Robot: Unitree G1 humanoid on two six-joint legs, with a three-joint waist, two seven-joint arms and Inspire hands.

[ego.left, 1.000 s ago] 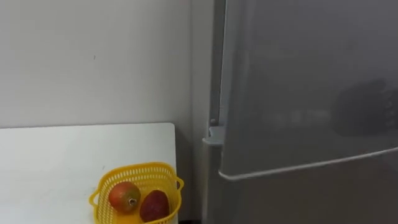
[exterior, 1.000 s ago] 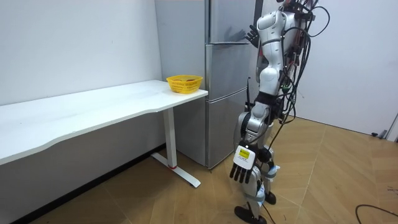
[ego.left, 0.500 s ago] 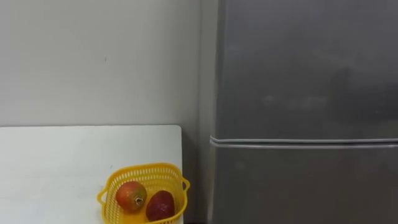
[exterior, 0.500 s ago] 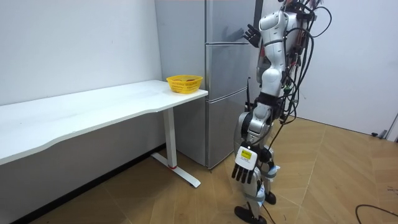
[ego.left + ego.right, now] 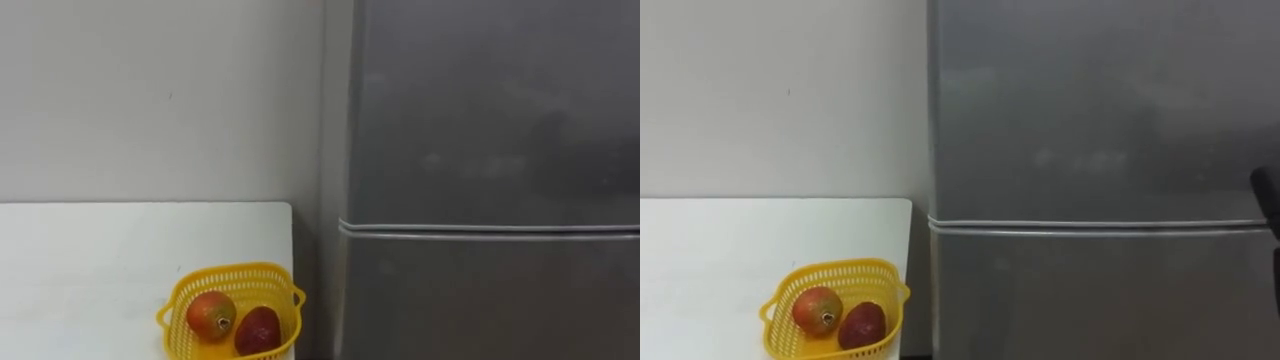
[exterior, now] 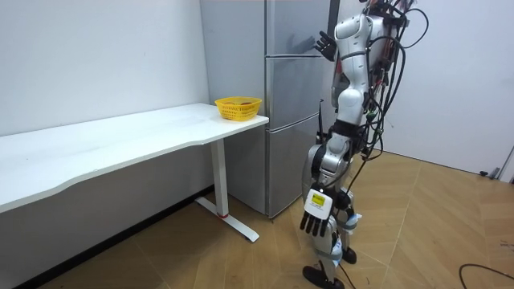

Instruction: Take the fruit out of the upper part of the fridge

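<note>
The grey fridge stands straight ahead with its upper door (image 5: 490,110) shut flush above the lower door (image 5: 490,295). In the room view I stand close in front of the fridge (image 6: 293,96). My right hand (image 6: 324,42) is raised beside the upper door, open with its fingers spread; its dark edge (image 5: 1268,195) shows at the right border of the right eye view. My left hand (image 6: 315,215) hangs open at my side and holds nothing. A yellow basket (image 5: 230,270) with a red-orange fruit (image 5: 210,313) and a dark red fruit (image 5: 258,330) sits on the table corner, left of the fridge.
A long white table (image 6: 120,136) runs along the wall at the fridge's left, and its corner (image 5: 90,260) nearly touches the fridge side. Wooden floor (image 6: 434,233) lies open behind me.
One second ago the upper door stood ajar; it has swung shut. My right hand stays raised by it. The eye view shifted slightly.
</note>
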